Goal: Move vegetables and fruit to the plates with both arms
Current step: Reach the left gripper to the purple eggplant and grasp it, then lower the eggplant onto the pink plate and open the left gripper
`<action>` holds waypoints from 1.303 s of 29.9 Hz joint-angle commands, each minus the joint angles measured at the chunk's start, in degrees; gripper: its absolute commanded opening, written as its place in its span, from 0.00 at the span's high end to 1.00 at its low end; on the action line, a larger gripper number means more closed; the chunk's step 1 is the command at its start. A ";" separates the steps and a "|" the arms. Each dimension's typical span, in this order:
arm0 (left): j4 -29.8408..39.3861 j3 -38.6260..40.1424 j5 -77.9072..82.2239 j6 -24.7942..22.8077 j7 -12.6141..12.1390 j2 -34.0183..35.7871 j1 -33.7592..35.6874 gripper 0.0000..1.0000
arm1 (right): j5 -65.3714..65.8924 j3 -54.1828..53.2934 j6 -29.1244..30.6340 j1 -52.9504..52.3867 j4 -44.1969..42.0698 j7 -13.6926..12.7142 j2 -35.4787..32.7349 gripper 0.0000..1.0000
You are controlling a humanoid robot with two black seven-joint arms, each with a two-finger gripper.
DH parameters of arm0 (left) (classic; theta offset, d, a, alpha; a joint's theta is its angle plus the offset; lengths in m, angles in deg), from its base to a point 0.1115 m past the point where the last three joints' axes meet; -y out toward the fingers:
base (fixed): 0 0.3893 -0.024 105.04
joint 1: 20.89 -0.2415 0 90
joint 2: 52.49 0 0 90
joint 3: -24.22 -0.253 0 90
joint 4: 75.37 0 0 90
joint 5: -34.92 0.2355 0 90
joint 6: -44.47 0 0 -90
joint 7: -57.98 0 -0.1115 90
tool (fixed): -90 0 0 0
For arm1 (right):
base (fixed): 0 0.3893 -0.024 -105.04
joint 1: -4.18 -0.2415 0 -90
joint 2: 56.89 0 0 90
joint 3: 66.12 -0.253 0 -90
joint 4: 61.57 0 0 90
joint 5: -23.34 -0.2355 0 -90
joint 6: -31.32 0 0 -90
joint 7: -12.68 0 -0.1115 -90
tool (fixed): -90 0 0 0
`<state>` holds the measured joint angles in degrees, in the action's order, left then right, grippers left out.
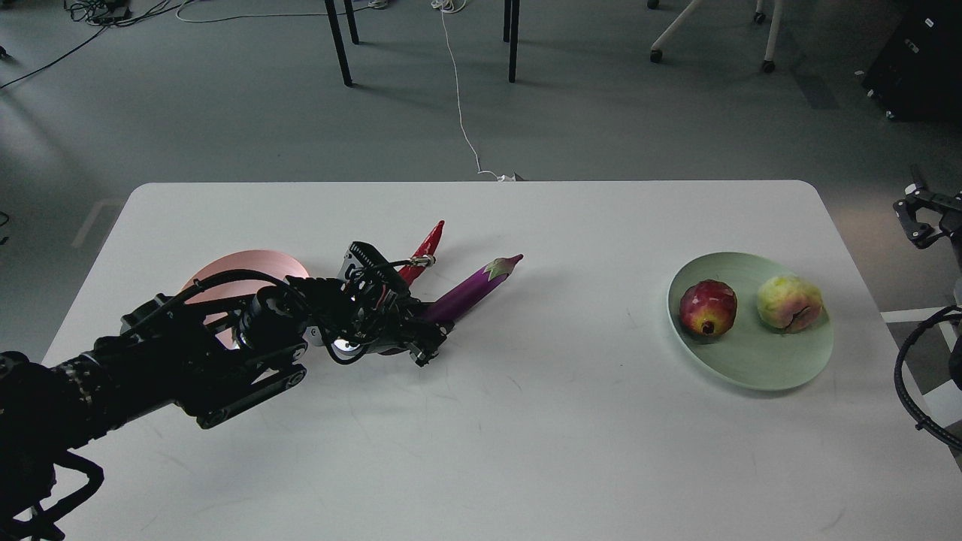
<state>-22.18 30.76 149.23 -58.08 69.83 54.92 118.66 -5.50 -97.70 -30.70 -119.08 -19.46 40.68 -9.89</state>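
The purple eggplant [470, 289] lies slanted on the white table [526, 451], cap to the upper right. Its lower end is hidden under my left gripper [430, 342], which sits low over it. The gripper is dark and its fingers cannot be told apart. The red chili pepper [425, 243] lies just behind the gripper. The pink plate [248, 267] is partly hidden behind my left arm. The mint green plate [751, 361] at the right holds the pomegranate [707, 308] and the yellow-green fruit [789, 302]. My right gripper [918, 222] hangs open and empty past the table's right edge.
Black cables loop off my left wrist over the pink plate. Beyond the table's far edge there are chair and table legs [512, 41] and a white cord [458, 105] on the floor.
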 commanded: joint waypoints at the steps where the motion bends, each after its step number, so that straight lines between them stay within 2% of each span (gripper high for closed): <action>1: 0.69 1.28 -4.18 0.15 -0.33 0.87 0.89 0.77 | 0.01 -0.24 0.02 -0.31 0.07 0.00 -0.16 0.02; 4: 1.91 2.07 -5.50 0.15 -0.24 2.36 2.20 0.77 | 0.01 -0.50 0.02 -0.40 0.07 0.00 -0.42 0.02; 9: 9.72 3.65 -5.77 -0.02 -0.24 7.27 3.97 0.76 | 0.01 -0.94 0.02 -0.40 0.07 0.00 -0.59 0.02; 14: 18.87 3.39 -5.77 -0.11 0.28 19.30 3.53 0.76 | 0.01 -0.94 0.02 -0.40 -0.01 0.00 -0.77 0.02; 17: 19.41 2.87 -5.77 0.15 0.90 27.21 2.57 0.76 | 0.01 -0.94 0.02 -0.40 -0.10 0.00 -0.77 0.02; 22: 17.57 3.04 -6.47 0.51 2.56 34.70 -1.30 0.74 | 0.01 -0.85 0.02 -0.40 -0.02 0.00 -0.07 0.02; 25: 13.79 2.87 -8.49 1.82 3.36 36.20 -4.46 0.68 | 0.01 -0.94 0.02 -0.66 0.16 0.00 0.02 0.02; 28: 12.73 2.87 -8.93 5.24 4.15 36.47 -7.80 0.63 | 0.10 -0.94 0.02 -0.75 0.25 0.00 0.02 0.02; 29: 12.47 2.87 -8.93 6.12 4.15 36.38 -8.33 0.57 | 0.10 -0.94 0.02 -0.84 0.34 0.00 0.02 0.02; 31: 12.47 2.87 -9.02 7.36 4.24 36.03 -8.60 0.29 | 0.18 -0.85 0.02 -1.10 0.43 0.00 -0.07 0.02; 32: 12.47 2.87 -9.02 7.54 4.24 35.94 -8.60 0.21 | 0.18 -0.85 0.02 -1.45 0.43 0.00 -0.07 0.02; 39: 12.47 2.95 -9.02 7.54 5.03 35.85 -8.25 0.18 | 0.27 -0.67 0.02 -1.89 0.34 0.00 -0.68 0.02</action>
<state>-9.73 33.63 140.21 -50.57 74.46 90.73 110.12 -5.22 -98.42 -30.68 -120.95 -19.03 40.68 -10.28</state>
